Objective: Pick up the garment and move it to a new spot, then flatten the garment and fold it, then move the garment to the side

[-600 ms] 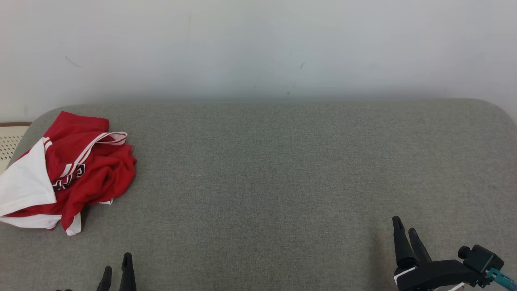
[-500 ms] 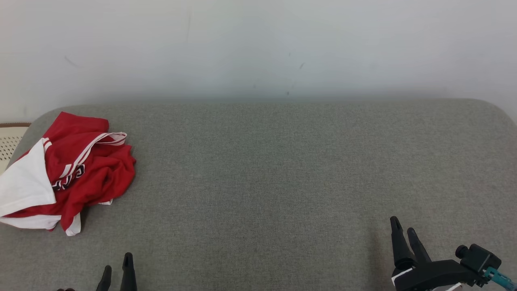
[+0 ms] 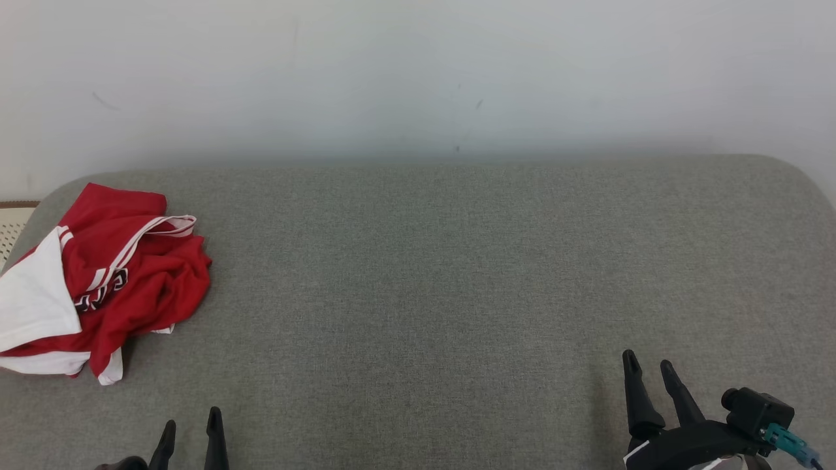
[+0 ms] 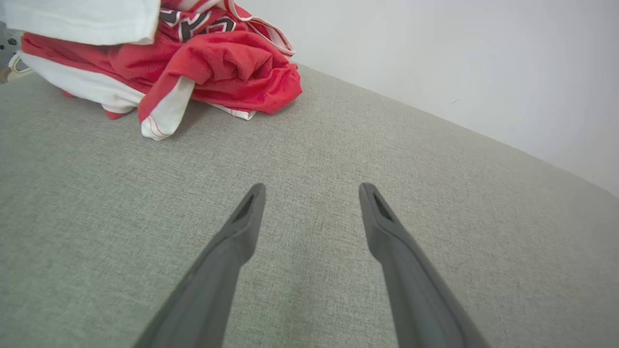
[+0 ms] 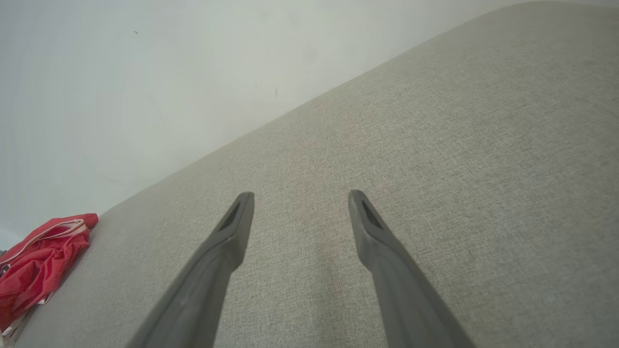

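Note:
The garment (image 3: pixel 111 281), a crumpled red and white jersey with dark lettering, lies bunched at the far left of the grey padded surface (image 3: pixel 457 261). In the left wrist view the garment (image 4: pixel 193 53) sits ahead and to the left of my left gripper (image 4: pixel 312 191), whose fingers stand open over bare fabric. At the head view's bottom edge, the left gripper (image 3: pixel 191 421) is below and right of the jersey, well apart from it. My right gripper (image 3: pixel 648 365) is open at the lower right, far from the garment (image 5: pixel 38 261).
A pale wall (image 3: pixel 418 78) runs behind the padded surface. A cream perforated object (image 3: pixel 13 225) shows past the surface's left edge, beside the jersey. The surface's corners are rounded.
The whole head picture has shifted a little, so the camera moved. Both grippers' fingers are still wide open. The garment lies as before.

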{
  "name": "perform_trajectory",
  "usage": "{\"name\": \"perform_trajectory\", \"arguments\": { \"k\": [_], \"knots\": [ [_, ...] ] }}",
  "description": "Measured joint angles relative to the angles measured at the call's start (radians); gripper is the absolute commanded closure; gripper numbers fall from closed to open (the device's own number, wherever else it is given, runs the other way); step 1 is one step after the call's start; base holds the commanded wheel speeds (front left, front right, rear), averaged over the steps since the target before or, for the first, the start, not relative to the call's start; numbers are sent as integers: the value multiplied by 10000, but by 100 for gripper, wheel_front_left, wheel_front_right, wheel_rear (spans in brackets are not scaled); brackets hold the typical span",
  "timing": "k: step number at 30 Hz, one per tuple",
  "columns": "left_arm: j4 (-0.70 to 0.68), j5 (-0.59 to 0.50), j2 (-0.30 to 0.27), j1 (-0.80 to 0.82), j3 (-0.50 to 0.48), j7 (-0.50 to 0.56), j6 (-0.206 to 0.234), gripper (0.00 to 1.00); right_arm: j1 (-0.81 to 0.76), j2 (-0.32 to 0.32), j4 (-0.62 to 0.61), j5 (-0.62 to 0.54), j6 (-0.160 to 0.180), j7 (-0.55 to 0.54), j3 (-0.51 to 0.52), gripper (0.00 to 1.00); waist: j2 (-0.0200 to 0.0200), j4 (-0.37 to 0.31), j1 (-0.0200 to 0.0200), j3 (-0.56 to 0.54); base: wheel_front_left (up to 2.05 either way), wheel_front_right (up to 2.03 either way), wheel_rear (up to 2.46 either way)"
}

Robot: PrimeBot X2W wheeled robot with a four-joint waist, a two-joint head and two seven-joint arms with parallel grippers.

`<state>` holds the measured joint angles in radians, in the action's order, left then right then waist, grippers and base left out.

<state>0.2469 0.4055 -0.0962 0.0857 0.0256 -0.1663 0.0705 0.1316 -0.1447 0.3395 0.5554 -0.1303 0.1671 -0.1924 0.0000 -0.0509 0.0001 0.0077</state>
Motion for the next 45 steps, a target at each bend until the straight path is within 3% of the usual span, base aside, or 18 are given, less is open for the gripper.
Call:
{"name": "perform_trajectory", "arguments": {
  "k": [23,45],
  "knots": [
    [13,-2044,-125,-1,134,-481,456,0,1,-88,71,-2048,0,506,-182,0,0,-159,0,27,0,0,0],
    [17,-3639,-159,-45,36,-901,619,0,-4,-176,82,-3628,0,888,-614,0,0,176,0,43,0,0,0]
  ]
}}
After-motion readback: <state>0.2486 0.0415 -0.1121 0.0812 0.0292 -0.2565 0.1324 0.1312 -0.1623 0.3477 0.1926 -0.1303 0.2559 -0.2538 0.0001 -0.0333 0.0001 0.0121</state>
